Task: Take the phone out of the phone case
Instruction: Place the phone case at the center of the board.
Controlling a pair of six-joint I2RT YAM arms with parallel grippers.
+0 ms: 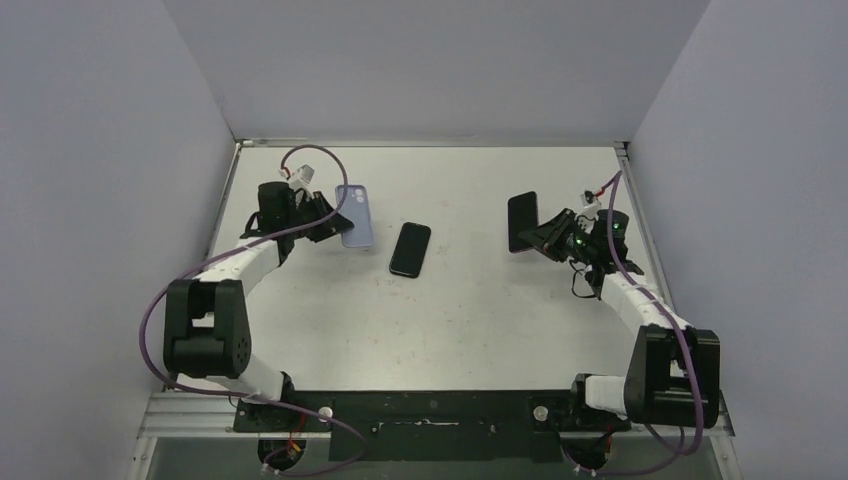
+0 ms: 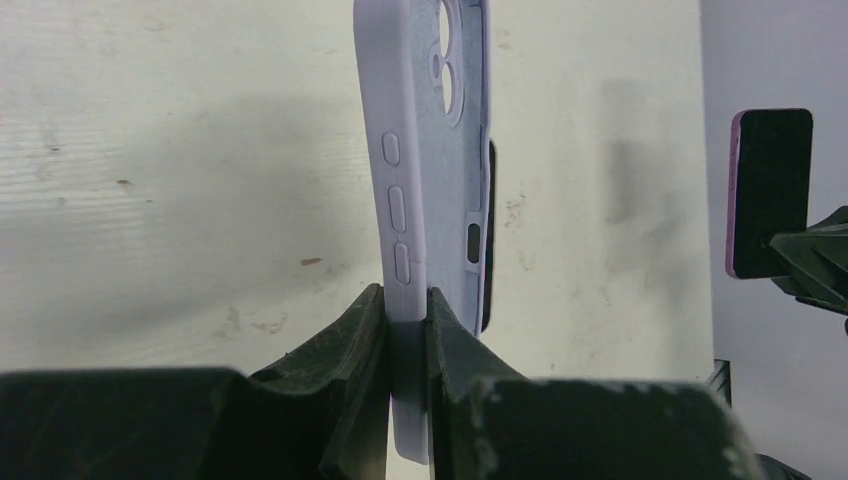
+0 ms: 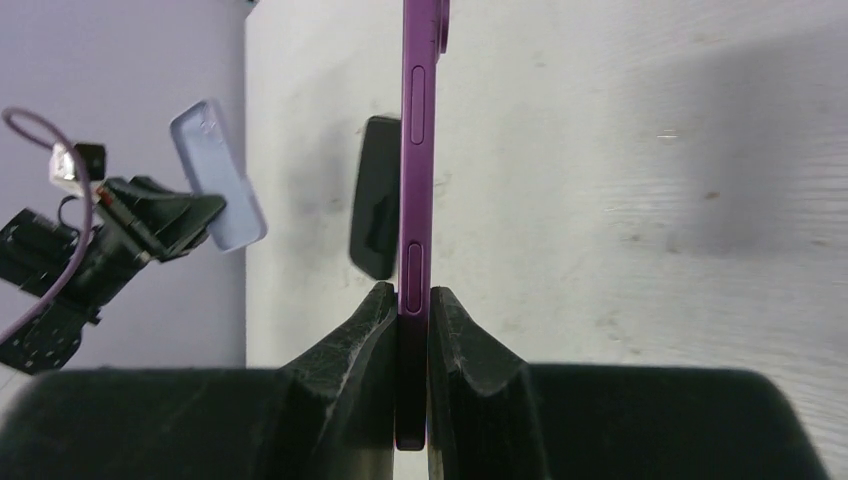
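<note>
My left gripper (image 1: 333, 226) is shut on a lavender phone case (image 1: 354, 215) and holds it upright above the table's left half. In the left wrist view the jaws (image 2: 408, 310) pinch one side wall of the case (image 2: 420, 150); its bare inner face and camera hole show, with no phone inside. My right gripper (image 1: 540, 238) is shut on a purple phone (image 1: 522, 220), held upright above the right half. In the right wrist view the jaws (image 3: 413, 300) clamp the phone's (image 3: 415, 150) edge. Case and phone are far apart.
A black phone-shaped slab (image 1: 410, 249) lies flat on the white table (image 1: 480, 320) between the two grippers; it also shows in the right wrist view (image 3: 378, 195). Grey walls enclose the table on the left, back and right.
</note>
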